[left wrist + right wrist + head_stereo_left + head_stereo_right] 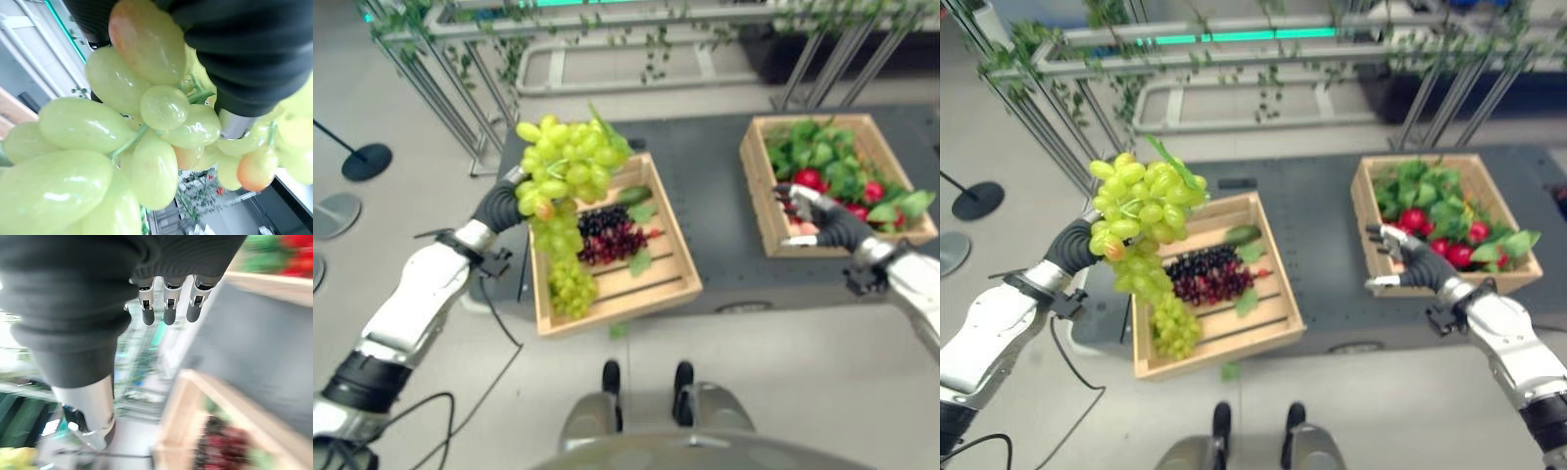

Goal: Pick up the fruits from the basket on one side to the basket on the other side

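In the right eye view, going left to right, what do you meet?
Left hand → green grape bunch held up in it → dark grapes in the near crate → right hand → far crate of red fruit and leaves.

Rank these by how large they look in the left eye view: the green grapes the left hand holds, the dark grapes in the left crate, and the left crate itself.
1. Left crate.
2. Green grapes in the left hand; they are raised nearer the camera, so they may look larger than they are.
3. Dark grapes.
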### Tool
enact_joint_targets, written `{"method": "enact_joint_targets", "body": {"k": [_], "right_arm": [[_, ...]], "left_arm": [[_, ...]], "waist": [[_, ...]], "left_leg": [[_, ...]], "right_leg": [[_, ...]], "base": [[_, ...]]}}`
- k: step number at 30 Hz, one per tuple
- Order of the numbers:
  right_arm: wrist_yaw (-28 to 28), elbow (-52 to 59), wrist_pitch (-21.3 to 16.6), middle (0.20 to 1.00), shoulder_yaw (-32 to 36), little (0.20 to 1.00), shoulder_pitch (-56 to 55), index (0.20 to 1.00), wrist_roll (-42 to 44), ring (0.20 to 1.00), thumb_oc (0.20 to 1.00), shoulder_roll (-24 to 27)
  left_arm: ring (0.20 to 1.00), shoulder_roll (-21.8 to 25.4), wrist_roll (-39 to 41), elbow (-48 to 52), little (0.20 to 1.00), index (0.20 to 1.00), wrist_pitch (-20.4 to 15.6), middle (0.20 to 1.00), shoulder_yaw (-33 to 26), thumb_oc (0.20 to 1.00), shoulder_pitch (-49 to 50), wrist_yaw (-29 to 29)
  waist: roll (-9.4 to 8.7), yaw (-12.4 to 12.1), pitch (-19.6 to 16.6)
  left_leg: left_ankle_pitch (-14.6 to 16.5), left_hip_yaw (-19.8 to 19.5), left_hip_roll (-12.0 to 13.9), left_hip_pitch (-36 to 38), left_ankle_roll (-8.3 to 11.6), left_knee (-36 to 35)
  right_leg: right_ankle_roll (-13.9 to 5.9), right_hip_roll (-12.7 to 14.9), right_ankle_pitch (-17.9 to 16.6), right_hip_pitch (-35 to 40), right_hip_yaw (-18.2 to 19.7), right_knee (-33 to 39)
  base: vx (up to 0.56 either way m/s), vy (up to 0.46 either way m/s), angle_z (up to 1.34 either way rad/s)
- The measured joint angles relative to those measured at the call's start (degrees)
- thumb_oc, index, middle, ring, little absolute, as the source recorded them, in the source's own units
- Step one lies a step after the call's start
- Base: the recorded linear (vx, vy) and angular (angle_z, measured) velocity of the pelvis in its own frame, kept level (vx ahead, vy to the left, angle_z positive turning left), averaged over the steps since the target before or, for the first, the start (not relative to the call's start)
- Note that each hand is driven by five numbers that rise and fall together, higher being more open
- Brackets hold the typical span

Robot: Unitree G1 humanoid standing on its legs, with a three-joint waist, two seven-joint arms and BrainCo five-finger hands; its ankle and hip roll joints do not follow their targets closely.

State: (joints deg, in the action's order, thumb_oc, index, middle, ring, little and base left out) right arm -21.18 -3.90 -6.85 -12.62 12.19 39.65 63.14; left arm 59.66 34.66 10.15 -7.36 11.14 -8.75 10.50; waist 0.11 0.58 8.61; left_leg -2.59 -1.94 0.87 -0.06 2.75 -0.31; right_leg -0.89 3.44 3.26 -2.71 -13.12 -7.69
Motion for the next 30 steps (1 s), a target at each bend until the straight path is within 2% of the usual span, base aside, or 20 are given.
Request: {"method": "enact_joint_targets", "body": {"k": [4,7,9,13,15,16,17,19,21,23,30], "right_arm": [[-1.26,-1.43,1.16,1.000,-8.77,1.000,8.87,1.000,4.48,1.000,1.000,1.40],[-1.54,-2.36,1.44,1.000,-12.54,1.000,12.30,1.000,6.71,1.000,1.000,1.43],[-2.51,-4.07,2.75,1.000,-18.80,1.000,17.02,1.000,7.12,1.000,1.000,1.60],[-4.21,-2.99,3.63,1.000,-26.17,1.000,22.58,1.000,8.30,1.000,1.000,1.50],[-4.72,-1.92,3.84,1.000,-26.68,1.000,23.10,1.000,8.50,1.000,1.000,1.09],[-5.07,-1.70,4.09,1.000,-29.10,1.000,24.50,1.000,9.39,1.000,1.000,1.11],[-5.48,-1.53,4.57,1.000,-30.26,1.000,25.39,1.000,9.35,1.000,1.000,0.94],[-6.20,-0.94,4.84,1.000,-32.29,1.000,27.00,1.000,9.50,1.000,1.000,0.71],[-6.68,-0.87,5.17,1.000,-35.55,1.000,28.88,1.000,10.12,1.000,1.000,0.55],[-6.98,-0.91,5.20,1.000,-35.88,1.000,29.79,1.000,11.16,1.000,1.000,-0.99],[-8.15,1.09,6.04,1.000,-37.83,1.000,30.17,1.000,11.76,1.000,1.000,-4.01]], "left_arm": [[0.200,2.42,2.97,-1.39,0.200,0.200,0.02,0.200,7.75,0.200,-7.71,0.56],[0.200,4.51,5.22,-1.69,0.200,0.200,0.00,0.200,11.00,0.200,-11.41,0.74],[0.200,4.67,5.94,-2.82,0.200,0.200,0.14,0.200,15.38,0.200,-16.42,0.85],[0.200,5.41,7.80,-2.07,0.200,0.200,-0.63,0.200,22.19,0.200,-23.82,0.98],[0.200,5.43,7.91,-1.80,0.200,0.200,-0.80,0.200,24.25,0.200,-25.72,1.13],[0.200,6.06,8.97,-1.82,0.200,0.200,-0.84,0.200,28.73,0.200,-28.87,1.09],[0.200,6.24,8.97,-1.61,0.200,0.200,-0.76,0.200,30.40,0.200,-30.12,1.48],[0.200,5.87,9.11,-0.55,0.200,0.200,-0.80,0.200,31.07,0.200,-30.92,2.08],[0.200,5.37,9.46,-0.32,0.200,0.200,-0.80,0.200,35.45,0.200,-35.21,2.46],[0.200,3.91,10.13,0.12,0.200,0.200,-0.86,0.200,39.57,0.200,-40.24,3.04],[0.200,-2.77,13.63,-0.02,0.200,0.200,-0.86,0.200,40.90,0.200,-43.41,3.60]], "waist": [[-1.45,-0.39,-2.43],[-2.30,-1.38,-3.57],[-2.72,-1.34,-4.31],[-3.34,-1.48,-5.39],[-3.38,-1.49,-5.49],[-3.46,-1.49,-5.82],[-3.48,-1.46,-6.03],[-3.45,-1.37,-6.18],[-3.58,-1.27,-6.91],[-3.51,-1.29,-7.45],[-3.16,-0.62,-8.64]], "left_leg": [[0.02,-0.06,0.13,1.80,0.01,-1.04],[0.01,-0.05,0.00,2.13,-0.03,-1.21],[0.03,-0.06,-0.07,3.15,-0.03,-1.61],[-0.03,-0.07,-0.19,3.62,-0.10,-2.16],[-0.04,-0.11,-0.27,3.80,-0.11,-2.20],[-0.05,-0.12,-0.28,3.81,-0.13,-2.25],[-0.05,-0.12,-0.26,3.81,-0.13,-2.25],[-0.05,-0.10,-0.25,4.21,-0.13,-2.40],[-0.05,-0.09,-0.18,4.54,-0.13,-2.59],[-0.05,-0.04,-0.18,4.57,-0.13,-2.63],[-0.08,0.16,-0.19,4.64,-0.18,-2.76]], "right_leg": [[-0.09,-0.27,-0.26,2.66,-0.74,2.05],[-0.14,-0.40,-0.56,3.17,-0.73,2.72],[-0.37,-0.40,-0.77,4.50,-0.87,3.63],[-0.65,-0.41,-1.04,5.15,-1.03,4.45],[-0.72,-0.39,-1.22,5.59,-1.12,4.92],[-0.73,-0.39,-1.22,5.62,-1.17,4.95],[-0.73,-0.40,-1.23,5.62,-1.17,4.96],[-0.72,-0.42,-1.24,5.92,-1.13,5.06],[-0.69,-0.46,-1.45,6.51,-1.22,5.82],[-0.67,-0.52,-1.57,6.54,-1.19,5.92],[-0.54,-0.57,-1.85,6.46,-0.96,5.97]], "base": [[0.05,-0.001,0.10],[0.03,0.006,0.01],[0.00,0.000,0.00],[0.02,0.007,0.02],[0.04,0.011,0.03],[0.00,0.000,0.00],[0.00,0.000,0.00],[0.02,0.009,0.00],[0.00,0.000,0.00],[0.00,0.000,0.00],[0.00,0.000,0.00]]}}
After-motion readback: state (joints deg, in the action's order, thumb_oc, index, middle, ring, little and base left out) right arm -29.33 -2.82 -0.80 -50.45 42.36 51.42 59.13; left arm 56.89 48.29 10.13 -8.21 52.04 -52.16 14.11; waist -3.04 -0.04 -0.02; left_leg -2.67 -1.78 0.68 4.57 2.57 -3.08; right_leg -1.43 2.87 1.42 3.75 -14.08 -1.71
